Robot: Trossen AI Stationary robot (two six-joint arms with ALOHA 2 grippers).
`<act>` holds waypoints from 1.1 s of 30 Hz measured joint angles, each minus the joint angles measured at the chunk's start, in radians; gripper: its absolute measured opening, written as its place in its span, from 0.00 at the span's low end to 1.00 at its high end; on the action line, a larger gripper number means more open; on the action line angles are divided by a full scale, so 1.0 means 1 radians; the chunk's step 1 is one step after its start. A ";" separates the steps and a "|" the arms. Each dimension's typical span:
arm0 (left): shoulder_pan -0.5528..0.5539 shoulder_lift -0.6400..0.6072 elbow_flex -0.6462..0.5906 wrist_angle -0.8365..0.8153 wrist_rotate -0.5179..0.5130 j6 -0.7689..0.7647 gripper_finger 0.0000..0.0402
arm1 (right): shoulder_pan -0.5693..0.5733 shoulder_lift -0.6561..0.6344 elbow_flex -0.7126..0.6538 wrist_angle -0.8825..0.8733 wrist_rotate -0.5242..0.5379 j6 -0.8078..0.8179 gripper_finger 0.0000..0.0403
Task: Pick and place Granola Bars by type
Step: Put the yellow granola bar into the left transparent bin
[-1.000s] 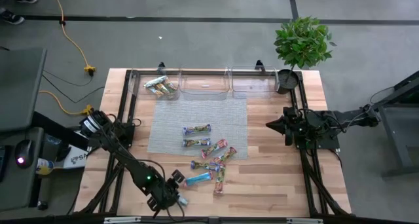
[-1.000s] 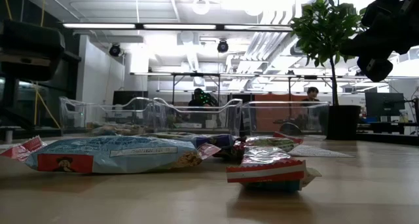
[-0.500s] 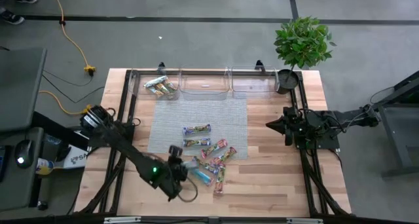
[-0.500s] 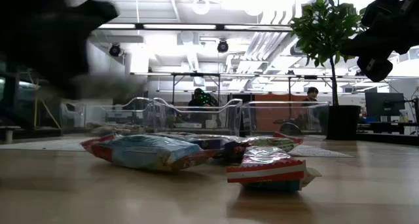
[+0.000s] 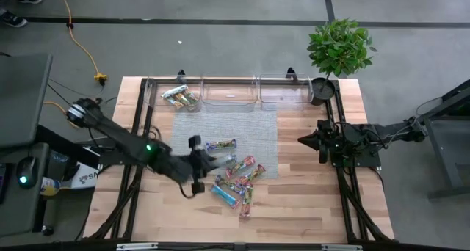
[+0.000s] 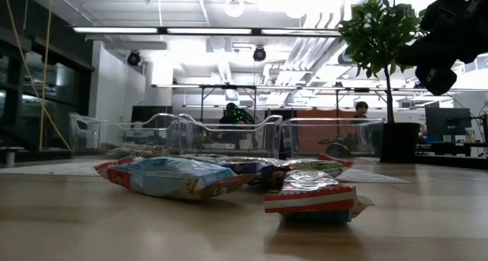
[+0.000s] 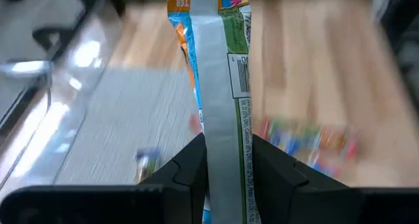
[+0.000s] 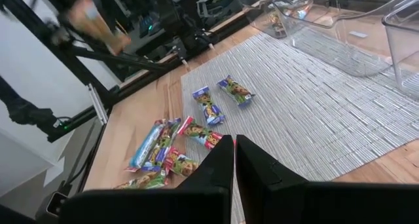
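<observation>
While the left gripper (image 7: 228, 162) hangs above the grey mat's (image 5: 183, 144) edge, its fingers pinch an upright granola bar (image 7: 221, 73) with an orange-blue wrapper and silver seam. Other bars (image 5: 236, 179) lie clustered mid-table. Beside the potted plant (image 5: 339, 49), the right gripper (image 8: 234, 160) rests closed.

Glossy foil granola bars (image 5: 233, 179), woven mat (image 5: 250, 130), wooden table (image 5: 301, 199)
</observation>
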State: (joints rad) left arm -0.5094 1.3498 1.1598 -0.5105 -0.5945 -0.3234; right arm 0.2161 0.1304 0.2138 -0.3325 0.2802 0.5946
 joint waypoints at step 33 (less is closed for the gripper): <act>0.953 -0.901 -0.833 0.545 0.199 -0.160 0.24 | 0.000 0.001 0.000 0.002 -0.001 0.007 0.00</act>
State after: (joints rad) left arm 0.4436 0.4487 0.3267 0.0347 -0.3957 -0.4839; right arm 0.2161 0.1310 0.2138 -0.3308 0.2790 0.6014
